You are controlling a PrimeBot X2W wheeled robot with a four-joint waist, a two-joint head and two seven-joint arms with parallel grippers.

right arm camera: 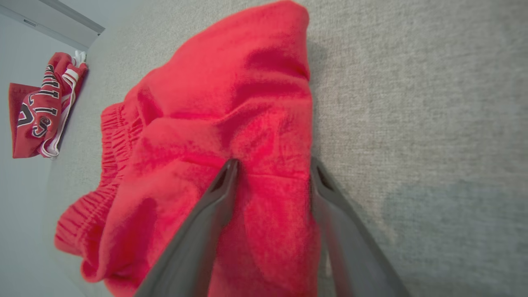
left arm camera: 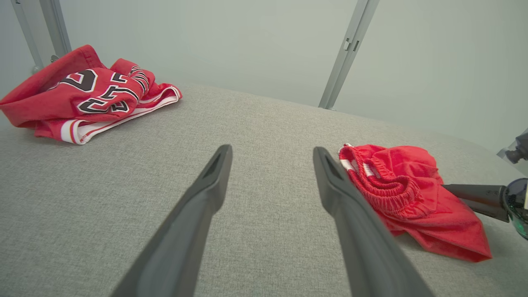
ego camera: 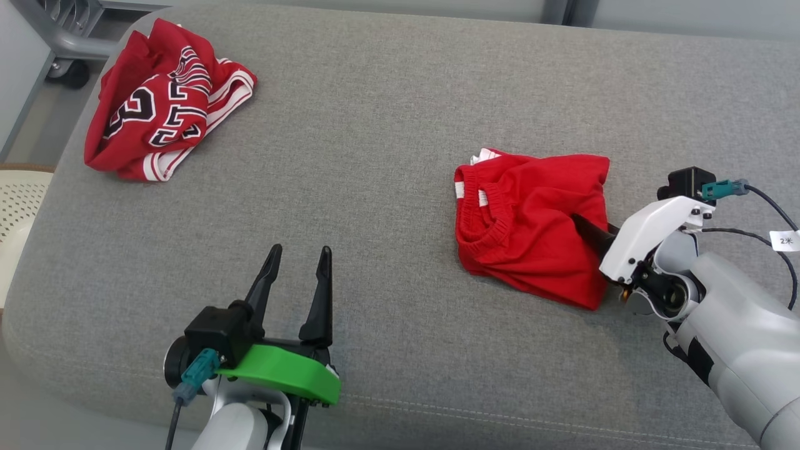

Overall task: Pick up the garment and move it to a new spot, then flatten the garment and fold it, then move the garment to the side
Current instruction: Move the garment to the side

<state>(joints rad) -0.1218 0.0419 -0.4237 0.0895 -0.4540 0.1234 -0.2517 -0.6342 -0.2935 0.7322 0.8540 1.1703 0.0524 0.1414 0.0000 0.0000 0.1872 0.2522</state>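
Note:
Crumpled red shorts (ego camera: 531, 219) with an elastic waistband and white side stripes lie on the right half of the grey cushion (ego camera: 375, 156). My right gripper (ego camera: 584, 228) reaches in from the right over the shorts' near right edge. In the right wrist view it (right arm camera: 272, 165) stands open, red cloth (right arm camera: 231, 103) lying between the two fingers, the right finger (right arm camera: 330, 194) along the fabric's edge. My left gripper (ego camera: 300, 259) is open above bare cushion at the lower left, apart from the shorts (left arm camera: 404, 189); nothing sits between its fingertips (left arm camera: 272, 154).
A bunched red jersey (ego camera: 162, 103) with black-and-white numbers lies at the cushion's far left corner, also visible as the jersey (left arm camera: 82, 99) in the left wrist view. A pale perforated chair (ego camera: 15, 200) and a wheeled metal frame (ego camera: 62, 44) stand beyond the left edge.

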